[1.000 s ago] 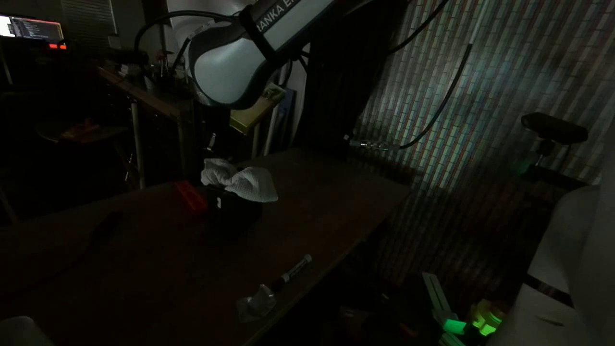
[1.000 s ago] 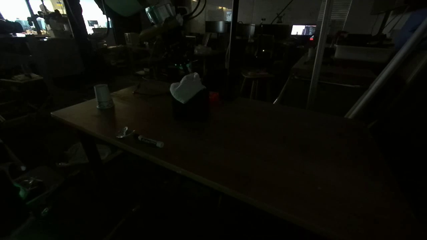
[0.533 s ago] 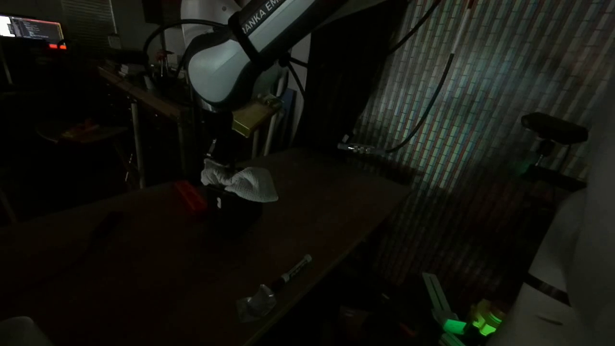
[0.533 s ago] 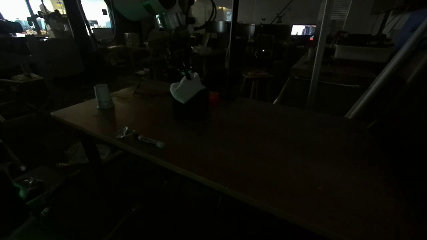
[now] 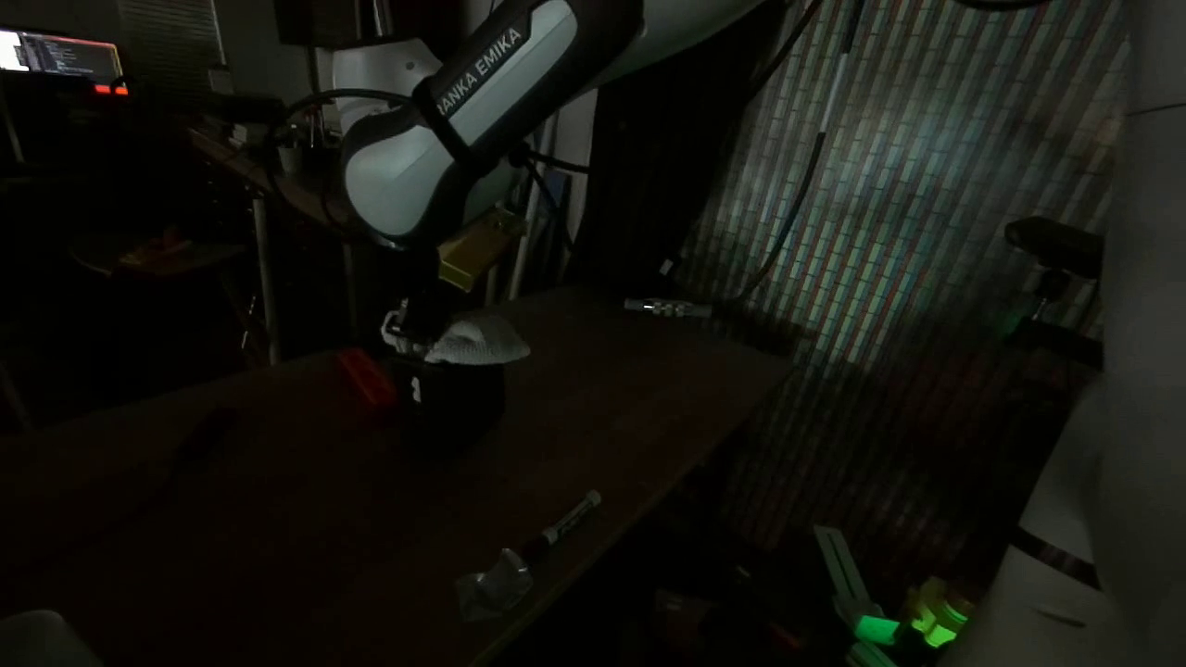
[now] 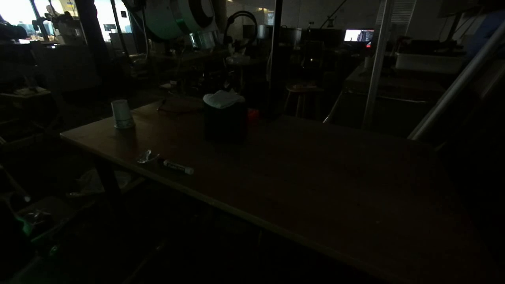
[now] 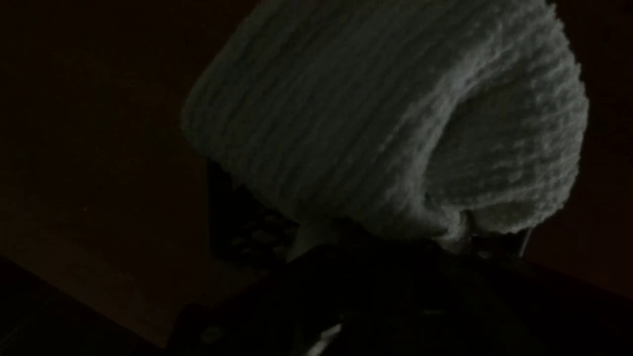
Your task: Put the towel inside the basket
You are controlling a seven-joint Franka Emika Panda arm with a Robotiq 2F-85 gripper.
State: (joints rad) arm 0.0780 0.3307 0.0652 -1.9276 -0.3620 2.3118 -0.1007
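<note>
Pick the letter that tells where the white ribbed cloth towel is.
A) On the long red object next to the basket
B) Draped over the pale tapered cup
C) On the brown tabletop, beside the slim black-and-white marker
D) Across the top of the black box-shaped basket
D: both exterior views show the white ribbed cloth towel across the top of the black box-shaped basket, and the wrist view shows it overhanging the basket's edge.
</note>
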